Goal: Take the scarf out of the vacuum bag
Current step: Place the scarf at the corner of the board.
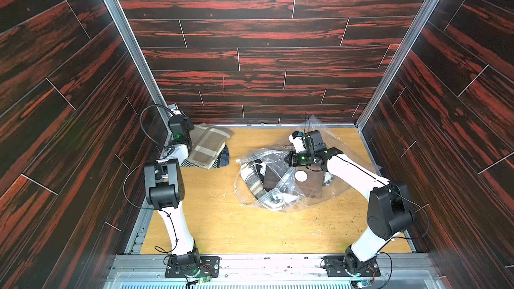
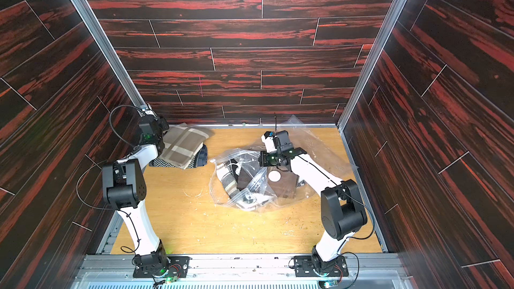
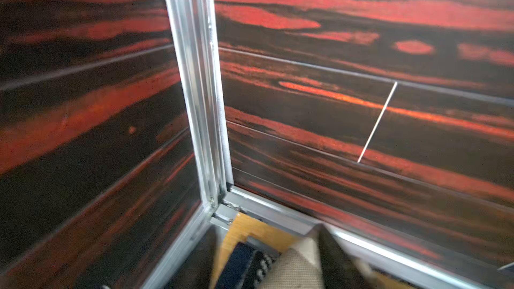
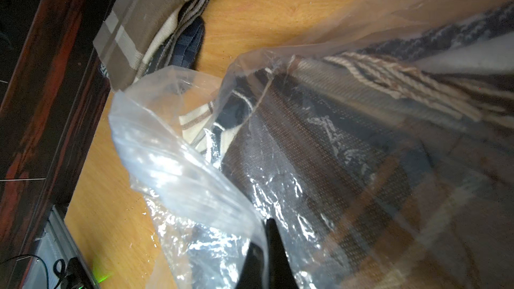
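Pinching the clear film of the vacuum bag (image 4: 180, 176), the right gripper (image 4: 268, 227) is seen clamped tight, with that edge lifted off the wooden table (image 1: 236, 232) on the right-hand side. Several scarves (image 1: 251, 180) are stuffed inside, under the white valve (image 1: 301, 175). The left gripper (image 3: 265, 230) is caught kinda blurry, jaws spread apart, right over a pile of folded scarves (image 1: 208, 145) in the far left corner.

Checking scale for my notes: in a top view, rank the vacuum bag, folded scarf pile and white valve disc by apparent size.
1. vacuum bag
2. folded scarf pile, farther back yet clearly smaller
3. white valve disc
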{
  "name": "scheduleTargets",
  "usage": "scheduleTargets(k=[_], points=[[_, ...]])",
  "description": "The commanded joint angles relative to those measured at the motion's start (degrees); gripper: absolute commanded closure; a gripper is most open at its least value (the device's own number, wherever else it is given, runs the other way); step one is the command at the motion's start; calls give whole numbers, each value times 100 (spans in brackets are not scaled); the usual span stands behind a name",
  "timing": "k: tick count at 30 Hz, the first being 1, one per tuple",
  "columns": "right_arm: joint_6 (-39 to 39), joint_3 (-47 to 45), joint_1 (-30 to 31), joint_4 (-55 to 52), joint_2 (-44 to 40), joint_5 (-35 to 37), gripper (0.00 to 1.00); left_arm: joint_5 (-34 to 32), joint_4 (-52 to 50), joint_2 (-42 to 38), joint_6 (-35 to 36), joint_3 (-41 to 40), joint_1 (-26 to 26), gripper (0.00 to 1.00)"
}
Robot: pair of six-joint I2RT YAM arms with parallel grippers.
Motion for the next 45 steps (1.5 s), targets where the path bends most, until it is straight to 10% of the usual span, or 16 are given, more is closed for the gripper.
scheduleTargets(k=[1,8,36,45], points=[[-71,154,46,-77,56,-52,100,-149,221,-49,-86,18,31,19],[-37,145,122,-104,-16,-26,100,-49,8,-385,-247,-244,25,0],[317,-245,803,-171,-650,273,100,2477,-1741,-2732,-3841,-2701,83,1],[327,-316,949,-420,-934,473,100,2868,-2125,-4593,-3741,-3810,-486,1]])
